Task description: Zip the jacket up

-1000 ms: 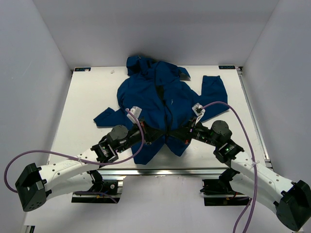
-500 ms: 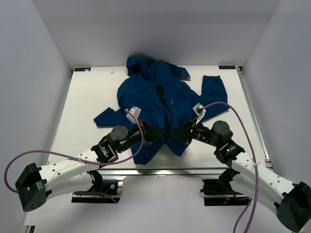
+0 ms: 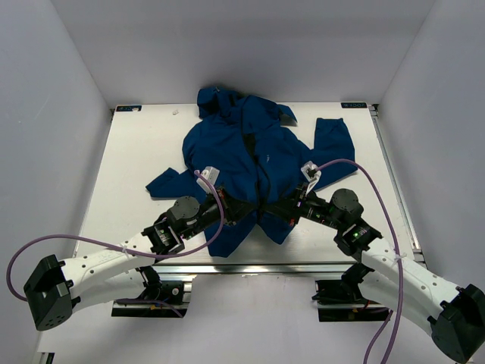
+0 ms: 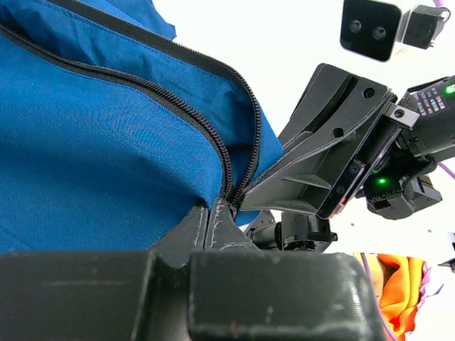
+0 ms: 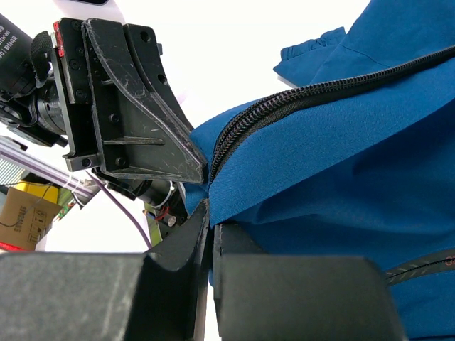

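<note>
Left end effector (image 4: 213, 213) and right end effector (image 5: 210, 226) were each clenched on the hem of the jacket (image 3: 246, 148), tips meeting at the foot of the zipper (image 4: 153, 91). From above, the arms (image 3: 204, 216) hid both grips; wrist views showed them but cropped the jacket, which lay spread on the surface (image 3: 136, 159).

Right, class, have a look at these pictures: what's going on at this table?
Two robot arms are working on a blue jacket spread over the table. The left gripper and right gripper meet at its near hem, each with fingers shut on fabric beside the bottom end of the zipper. The two rows of teeth part there, so it looks not yet zipped.
</note>
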Controlling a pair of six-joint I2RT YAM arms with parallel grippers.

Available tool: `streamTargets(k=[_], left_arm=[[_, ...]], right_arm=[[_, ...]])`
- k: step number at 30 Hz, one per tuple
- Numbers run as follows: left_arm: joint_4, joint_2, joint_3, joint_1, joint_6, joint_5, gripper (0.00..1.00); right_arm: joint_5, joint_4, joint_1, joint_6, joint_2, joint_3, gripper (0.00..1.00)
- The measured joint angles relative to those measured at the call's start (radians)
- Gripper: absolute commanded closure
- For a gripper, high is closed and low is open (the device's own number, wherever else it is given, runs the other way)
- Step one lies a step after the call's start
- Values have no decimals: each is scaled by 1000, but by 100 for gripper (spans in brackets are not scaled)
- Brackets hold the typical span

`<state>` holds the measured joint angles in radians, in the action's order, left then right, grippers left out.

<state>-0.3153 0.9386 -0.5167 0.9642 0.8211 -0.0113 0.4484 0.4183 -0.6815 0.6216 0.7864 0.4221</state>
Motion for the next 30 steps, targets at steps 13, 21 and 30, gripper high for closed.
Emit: streamTargets(k=[13,21,30], left_arm=[[-8,-2,0,0,0,17,100],[-23,-2,4,0,-1,30,100],[-30,-2,4,0,-2,30,100]], right_arm=[[-1,3,-6,4,1,0,100],[-27,25,-6,27,6,0,100],[-39,42,-6,35,1,-2,100]])
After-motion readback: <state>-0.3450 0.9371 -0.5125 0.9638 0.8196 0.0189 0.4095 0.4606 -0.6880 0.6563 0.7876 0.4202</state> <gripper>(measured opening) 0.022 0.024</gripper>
